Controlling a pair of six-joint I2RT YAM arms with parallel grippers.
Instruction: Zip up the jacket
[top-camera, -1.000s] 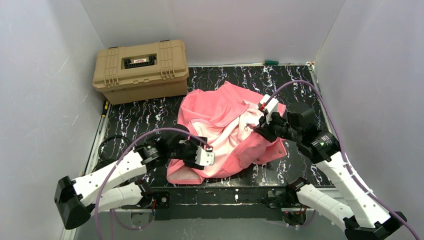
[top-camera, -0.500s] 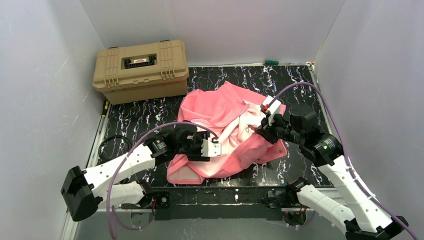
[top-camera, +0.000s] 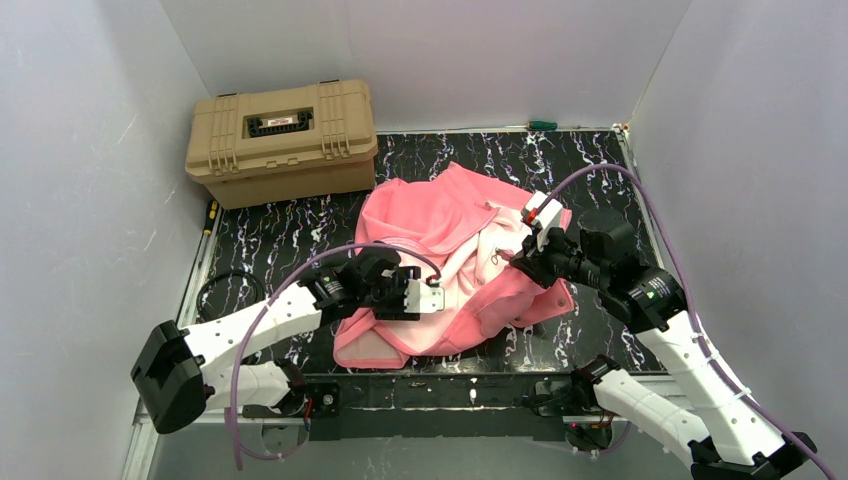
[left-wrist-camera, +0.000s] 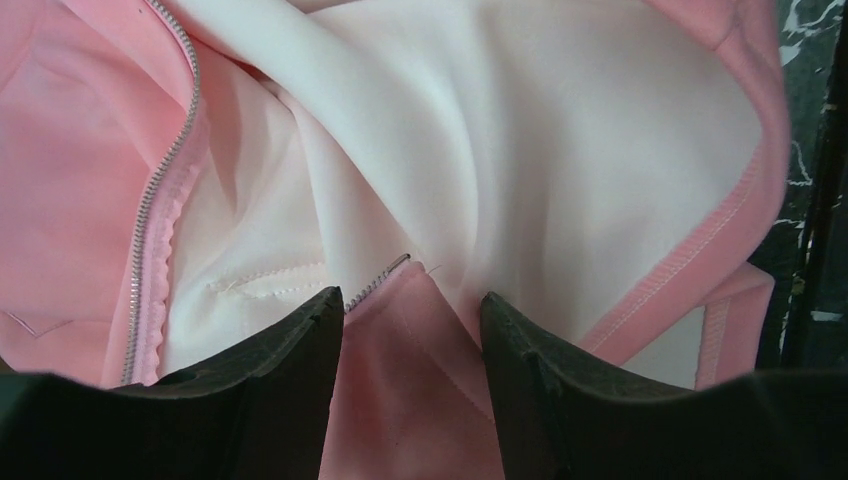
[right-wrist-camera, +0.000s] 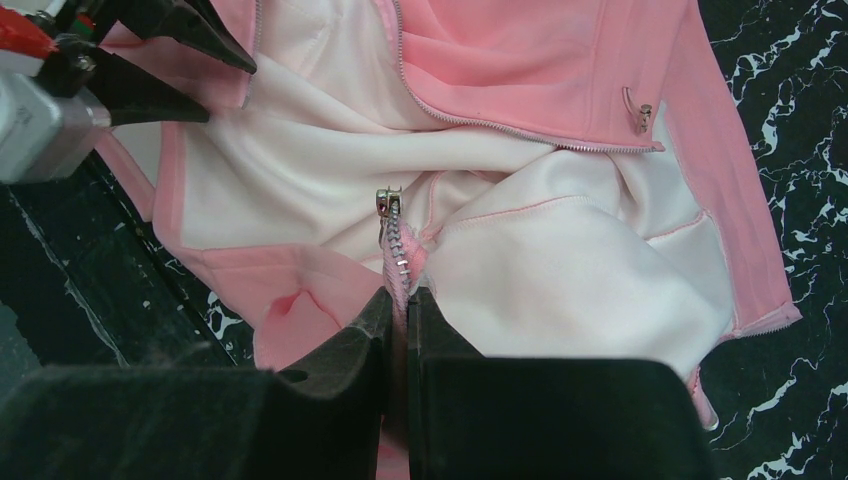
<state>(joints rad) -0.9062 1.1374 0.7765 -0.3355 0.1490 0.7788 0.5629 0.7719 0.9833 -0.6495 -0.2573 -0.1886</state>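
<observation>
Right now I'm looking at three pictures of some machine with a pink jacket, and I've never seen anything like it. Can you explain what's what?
These are two robot arms bolted at the near edge of a black marbled table. The wide picture comes from a fixed camera above and behind them. The two close-ups come from a camera on each wrist, looking past that arm's own black fingers. On the table lie a pink jacket, open with its pale lining showing, and a tan case at the far left. The right gripper is shut on the jacket's zipper edge. The left gripper is open over the lining, holding nothing.
</observation>
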